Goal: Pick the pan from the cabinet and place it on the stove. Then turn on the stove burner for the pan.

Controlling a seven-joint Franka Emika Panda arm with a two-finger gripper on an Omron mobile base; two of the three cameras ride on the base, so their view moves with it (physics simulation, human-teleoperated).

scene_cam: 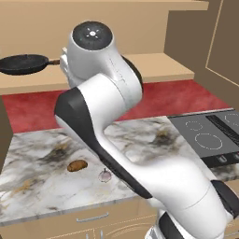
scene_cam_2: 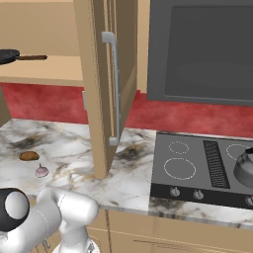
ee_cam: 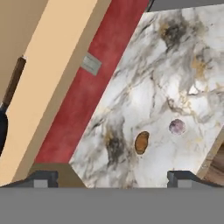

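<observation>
Our gripper (ee_cam: 111, 179) is spread wide w/ nothing in it, ready to grab; the pan (scene_cam: 24, 64) sits on the cabinet (scene_cam: 154, 65) shelf at 10 o'clock, handle sticking out; the stove (scene_cam_2: 207, 165) waits at 3 o'clock.

Dark pan (scene_cam: 23, 64) rests on open cabinet's shelf (scene_cam: 154, 65).

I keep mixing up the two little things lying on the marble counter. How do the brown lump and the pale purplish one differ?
The brown potato-like lump is oblong and tan-brown; the pale purplish bulb is rounder and whitish-pink. The brown potato-like lump looks slightly larger and lies further from the counter's front edge. Both are small and rest apart on the marble counter.
</observation>
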